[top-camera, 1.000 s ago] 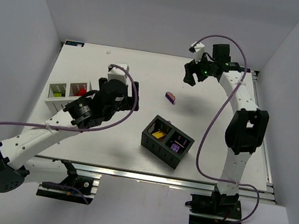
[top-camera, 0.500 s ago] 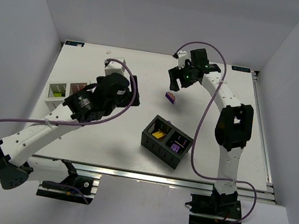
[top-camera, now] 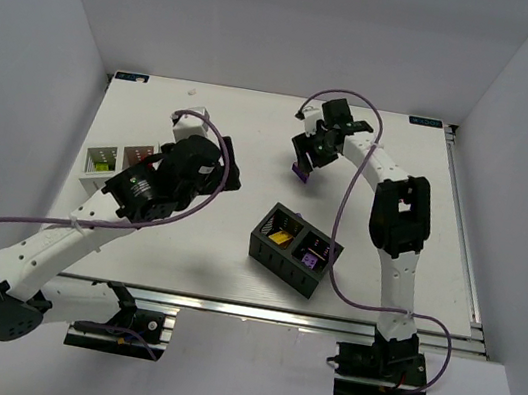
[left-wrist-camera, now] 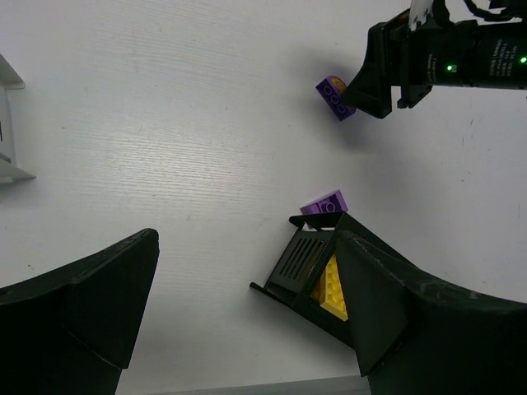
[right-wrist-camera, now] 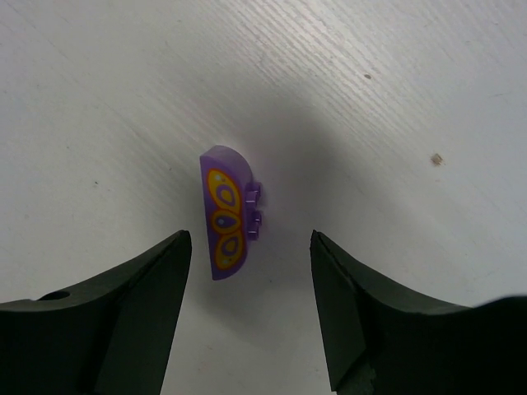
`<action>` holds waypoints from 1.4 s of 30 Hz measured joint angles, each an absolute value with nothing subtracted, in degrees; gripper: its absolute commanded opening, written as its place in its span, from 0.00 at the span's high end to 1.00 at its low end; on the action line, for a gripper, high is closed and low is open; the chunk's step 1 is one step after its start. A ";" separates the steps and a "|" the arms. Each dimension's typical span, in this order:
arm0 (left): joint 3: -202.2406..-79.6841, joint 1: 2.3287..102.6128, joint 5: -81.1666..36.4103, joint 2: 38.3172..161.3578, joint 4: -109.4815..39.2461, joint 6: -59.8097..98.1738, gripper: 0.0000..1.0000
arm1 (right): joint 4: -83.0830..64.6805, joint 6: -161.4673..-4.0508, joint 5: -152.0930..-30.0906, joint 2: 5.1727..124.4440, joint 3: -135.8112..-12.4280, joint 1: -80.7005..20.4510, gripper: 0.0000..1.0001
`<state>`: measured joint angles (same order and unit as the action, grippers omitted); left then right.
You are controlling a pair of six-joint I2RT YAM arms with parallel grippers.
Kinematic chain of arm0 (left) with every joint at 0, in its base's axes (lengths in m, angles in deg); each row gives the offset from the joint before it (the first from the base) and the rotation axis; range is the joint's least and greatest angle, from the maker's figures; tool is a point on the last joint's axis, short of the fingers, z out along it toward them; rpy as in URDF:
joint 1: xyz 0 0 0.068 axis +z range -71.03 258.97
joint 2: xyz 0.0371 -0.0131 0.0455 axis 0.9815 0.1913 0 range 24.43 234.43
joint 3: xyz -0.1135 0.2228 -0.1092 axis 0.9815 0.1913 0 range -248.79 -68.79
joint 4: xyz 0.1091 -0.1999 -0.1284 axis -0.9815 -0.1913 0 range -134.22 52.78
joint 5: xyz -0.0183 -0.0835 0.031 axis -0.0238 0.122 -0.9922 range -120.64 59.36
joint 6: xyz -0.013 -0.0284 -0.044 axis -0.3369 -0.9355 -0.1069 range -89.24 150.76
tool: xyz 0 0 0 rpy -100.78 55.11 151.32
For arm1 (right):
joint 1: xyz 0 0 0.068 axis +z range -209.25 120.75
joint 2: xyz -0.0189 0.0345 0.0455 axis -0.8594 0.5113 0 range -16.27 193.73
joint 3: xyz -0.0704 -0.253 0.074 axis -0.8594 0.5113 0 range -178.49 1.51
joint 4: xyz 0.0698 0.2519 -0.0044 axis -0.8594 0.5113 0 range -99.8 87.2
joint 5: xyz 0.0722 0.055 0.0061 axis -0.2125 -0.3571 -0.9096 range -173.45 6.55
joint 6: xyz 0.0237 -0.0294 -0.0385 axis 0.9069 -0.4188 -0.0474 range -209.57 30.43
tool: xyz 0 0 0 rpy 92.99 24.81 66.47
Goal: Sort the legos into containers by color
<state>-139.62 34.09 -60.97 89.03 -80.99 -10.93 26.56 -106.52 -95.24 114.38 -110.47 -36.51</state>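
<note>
While left fingers [left-wrist-camera: 82, 304] gape, open right fingers [right-wrist-camera: 123, 313] straddle the purple lego [right-wrist-camera: 224, 212] (underside hidden).

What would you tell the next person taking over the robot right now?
Left end effector: open, empty, above the table.
Right end effector: open, straddling the loose purple brick, a finger on each side, not gripping yet.
Done: the black box holds a yellow brick and a second purple brick; the white box holds a green brick and a red brick.
Left: grip the loose purple brick, the only unsorted one in view, and probably drop it in the black box's purple side.
</note>
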 measured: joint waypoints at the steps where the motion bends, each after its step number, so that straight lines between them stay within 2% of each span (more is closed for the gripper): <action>1: -139.62 34.09 -61.10 88.81 -81.10 -11.15 0.02 | 26.56 -106.52 -95.24 114.57 -110.47 -36.29 0.35; 6: -139.42 34.11 -61.58 87.00 -82.52 -12.05 0.02 | 26.54 -106.57 -95.26 115.80 -110.47 -35.07 0.36; 12: -138.88 34.13 -61.80 85.07 -83.35 -13.36 0.02 | 26.10 -106.65 -91.64 117.55 -110.49 -33.65 0.50; 15: -138.62 34.13 -61.77 84.96 -83.57 -13.90 0.02 | 26.06 -106.81 -89.93 118.03 -110.47 -33.27 0.66; 16: -138.55 34.13 -61.77 84.96 -83.59 -14.08 0.02 | 26.04 -106.81 -89.69 118.07 -110.47 -33.23 0.77; 17: -138.48 34.13 -61.77 84.96 -83.57 -14.21 0.02 | 25.93 -106.76 -89.52 118.09 -110.47 -33.23 0.83; 18: -138.46 34.13 -61.75 84.94 -83.57 -14.34 0.02 | 25.75 -106.68 -89.49 118.09 -110.47 -33.27 0.83; 19: -138.35 34.13 -61.75 84.88 -83.48 -14.54 0.02 | 25.45 -106.70 -89.43 118.09 -110.47 -33.38 1.00; 26: -136.50 34.13 -61.32 83.57 -82.50 -14.76 0.02 | 24.38 -107.51 -96.05 113.83 -107.80 -34.98 1.00; 35: -130.92 34.13 -58.91 80.88 -78.54 -14.69 0.02 | 23.15 -123.75 -119.83 78.03 -92.24 -41.19 1.00; 38: -129.52 34.13 -58.19 79.83 -77.82 -14.25 0.02 | 28.40 -132.45 -127.70 70.66 -87.98 -41.76 1.00; 42: -129.22 34.13 -57.21 78.56 -77.12 -13.18 0.02 | 42.17 -146.72 -135.37 69.66 -84.53 -41.58 1.00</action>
